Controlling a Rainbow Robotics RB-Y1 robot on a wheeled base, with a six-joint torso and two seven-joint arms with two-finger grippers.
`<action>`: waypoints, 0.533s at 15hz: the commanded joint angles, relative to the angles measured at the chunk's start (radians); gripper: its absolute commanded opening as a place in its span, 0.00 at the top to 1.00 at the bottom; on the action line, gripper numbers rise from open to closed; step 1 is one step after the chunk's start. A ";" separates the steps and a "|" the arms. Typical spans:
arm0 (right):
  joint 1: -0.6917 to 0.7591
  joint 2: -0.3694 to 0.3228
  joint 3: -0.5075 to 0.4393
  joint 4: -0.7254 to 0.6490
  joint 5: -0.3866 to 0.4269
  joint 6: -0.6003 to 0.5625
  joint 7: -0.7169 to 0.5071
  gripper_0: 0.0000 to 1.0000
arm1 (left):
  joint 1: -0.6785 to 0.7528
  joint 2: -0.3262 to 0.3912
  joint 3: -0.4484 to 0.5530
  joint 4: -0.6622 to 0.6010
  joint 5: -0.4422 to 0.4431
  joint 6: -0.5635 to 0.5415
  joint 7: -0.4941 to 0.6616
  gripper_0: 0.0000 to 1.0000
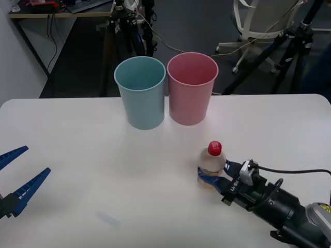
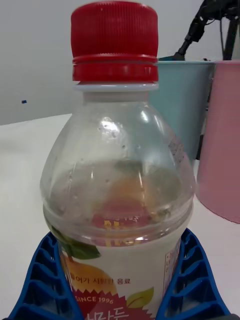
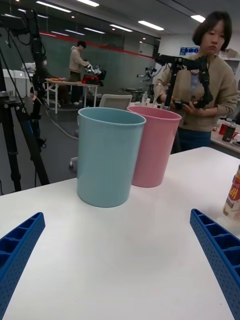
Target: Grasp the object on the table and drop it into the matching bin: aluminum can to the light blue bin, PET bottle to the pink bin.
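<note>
Clear PET bottle (image 1: 212, 166) upright between right gripper (image 1: 211, 178) jaws, clamped; left gripper (image 1: 19, 174) jaws apart.

1. The PET bottle (image 2: 117, 200) carried the only legible printing, on its pale label, seen in the right wrist view between the two blue fingers (image 2: 37, 285) of the right gripper (image 2: 117, 295).
2. The label read "SINCE 1996" in pale letters on a red-orange field, low on the bottle, level with the fingers.
3. Above that line ran a row of small Korean characters, too small to transcribe reliably.
4. Below "SINCE 1996", large Korean characters were cut off by the picture edge.
5. In the left wrist view, part of some yellow lettering on a red patch showed on the bottle label, not readable.
6. The pink bin (image 1: 192, 88) and light blue bin (image 1: 140, 92) bore no text.
</note>
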 commanded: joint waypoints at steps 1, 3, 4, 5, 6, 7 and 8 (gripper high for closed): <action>0.073 -0.025 -0.044 -0.094 -0.031 0.064 -0.022 1.00 | 0.000 0.000 0.000 0.000 0.000 0.000 0.000 0.00; 0.113 -0.027 -0.097 -0.138 -0.040 0.085 -0.042 1.00 | 0.000 0.000 0.000 0.000 0.000 0.000 0.000 0.00; 0.124 -0.025 -0.120 -0.144 -0.045 0.087 -0.051 1.00 | 0.000 0.000 0.000 0.000 0.000 0.000 0.000 0.00; 0.136 -0.027 -0.154 -0.149 -0.051 0.087 -0.062 1.00 | 0.000 0.000 0.000 0.000 0.000 0.000 0.000 0.00; 0.144 -0.030 -0.174 -0.152 -0.059 0.087 -0.071 1.00 | 0.000 0.000 0.000 0.000 0.000 0.000 0.000 0.00; 0.150 -0.033 -0.191 -0.155 -0.063 0.087 -0.080 1.00 | 0.000 0.000 0.000 0.000 0.000 0.000 0.000 0.00; 0.161 -0.041 -0.214 -0.175 -0.063 0.093 -0.092 1.00 | 0.000 0.000 0.000 0.000 0.000 0.000 0.000 0.00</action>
